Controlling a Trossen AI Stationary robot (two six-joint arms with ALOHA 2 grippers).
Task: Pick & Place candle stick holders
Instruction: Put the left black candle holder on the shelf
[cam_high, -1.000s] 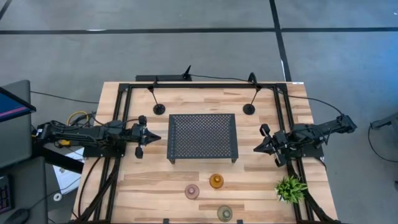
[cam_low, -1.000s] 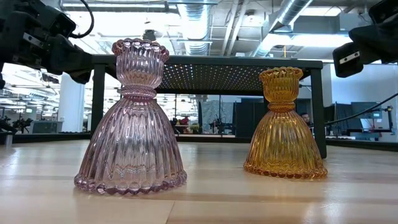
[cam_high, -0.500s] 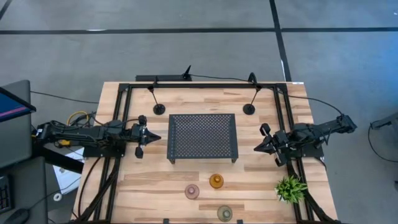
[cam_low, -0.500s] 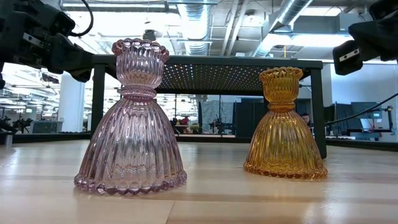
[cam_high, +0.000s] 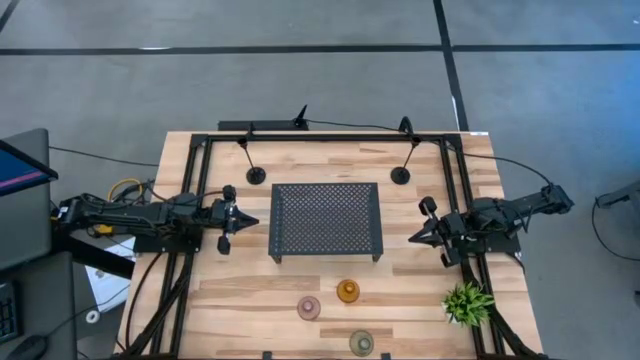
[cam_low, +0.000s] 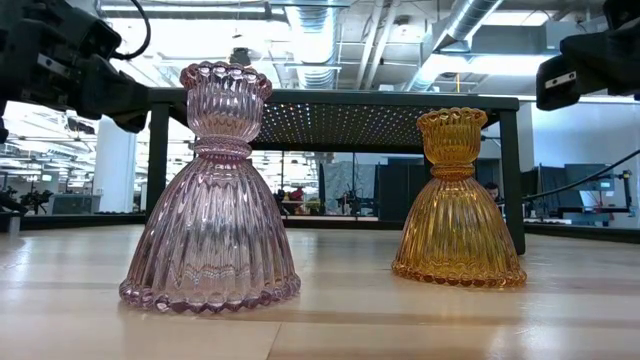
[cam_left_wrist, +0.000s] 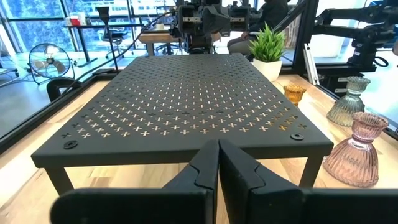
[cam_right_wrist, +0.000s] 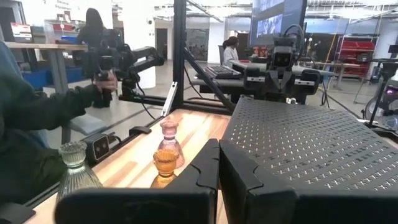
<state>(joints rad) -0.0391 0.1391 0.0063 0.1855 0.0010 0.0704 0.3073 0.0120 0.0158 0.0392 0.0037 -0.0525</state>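
my left tool (cam_high: 243, 222) clenched, left of black perforated tray (cam_high: 326, 220) | my right tool (cam_high: 413, 239) clenched, tray's right | pink holder (cam_high: 309, 307), amber holder (cam_high: 347, 291) on counter (cam_high: 250, 290)

The green candle stick holder (cam_high: 361, 343) is not seen in the low view. The amber candle stick holder (cam_left_wrist: 294, 93) is partly hidden behind the black perforated tray (cam_left_wrist: 186, 99) in the left wrist view. The person's sleeve (cam_right_wrist: 37, 106) is cut off by the right wrist picture's edge.
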